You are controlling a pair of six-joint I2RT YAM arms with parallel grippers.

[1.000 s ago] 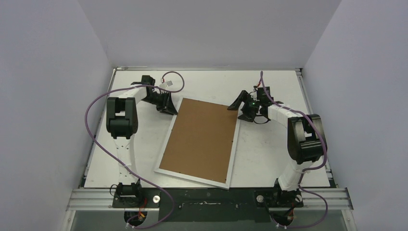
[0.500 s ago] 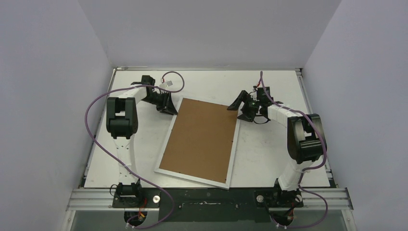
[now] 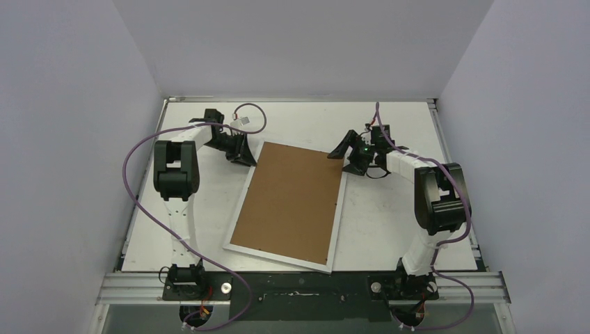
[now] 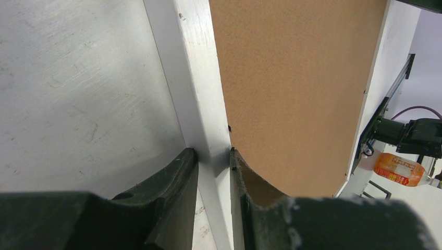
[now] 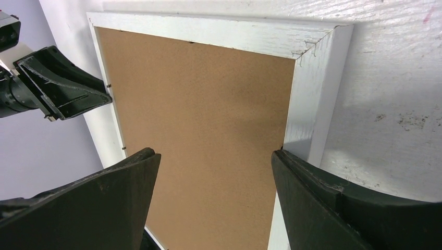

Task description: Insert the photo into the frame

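Observation:
The frame (image 3: 339,212) lies flat in the middle of the table, turned a little, with a brown backing board (image 3: 292,202) filling its middle. The photo is hidden. My left gripper (image 3: 245,154) is at the frame's far left corner, shut on the white border (image 4: 190,78), one finger outside it and one on the backing board (image 4: 292,78). My right gripper (image 3: 348,158) stands open at the far right corner. In its wrist view the gripper (image 5: 213,153) straddles the board (image 5: 208,104), and its right finger is by the white border (image 5: 312,104).
The white table (image 3: 389,229) is bounded by grey walls on three sides, with a metal rail (image 3: 299,285) along the near edge. Purple cables (image 3: 139,202) loop off both arms. The left gripper's fingers (image 5: 68,91) show in the right wrist view.
My right gripper has edged slightly left toward the frame's far right corner. The left gripper and the frame have not moved.

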